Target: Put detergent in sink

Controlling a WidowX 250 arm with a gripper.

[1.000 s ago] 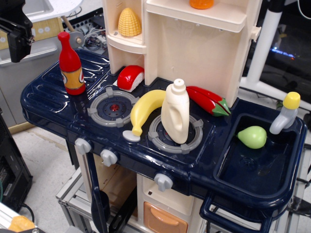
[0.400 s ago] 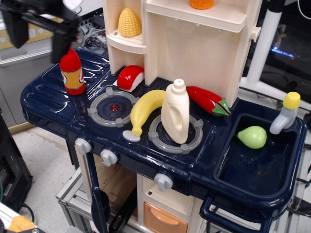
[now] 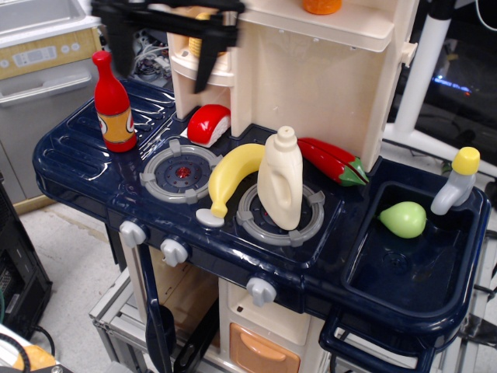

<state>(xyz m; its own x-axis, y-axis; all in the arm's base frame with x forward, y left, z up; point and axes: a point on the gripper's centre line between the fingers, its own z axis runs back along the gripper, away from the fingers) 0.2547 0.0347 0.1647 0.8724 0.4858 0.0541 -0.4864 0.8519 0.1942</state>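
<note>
The detergent (image 3: 280, 183) is a cream-white jug bottle standing upright on the right burner (image 3: 279, 214) of the toy stove. The sink (image 3: 411, 268) is a dark navy basin at the right, with a grey faucet and yellow knob (image 3: 457, 180) at its back. A green pear (image 3: 403, 219) lies in the sink. My gripper (image 3: 165, 47) is a blurred black shape at the top left, well above and left of the detergent. Its two fingers hang down wide apart with nothing between them.
A red bottle with an orange label (image 3: 113, 103) stands at the left of the counter. A banana (image 3: 233, 176) lies beside the detergent. A red-white piece (image 3: 208, 123) and a red pepper (image 3: 334, 161) lie behind. Cream shelves (image 3: 311, 70) rise at the back with a corn cob (image 3: 203, 40).
My gripper has swept from the far left edge to the right, past the red bottle, and now hangs above the left burner. The objects have not moved.
</note>
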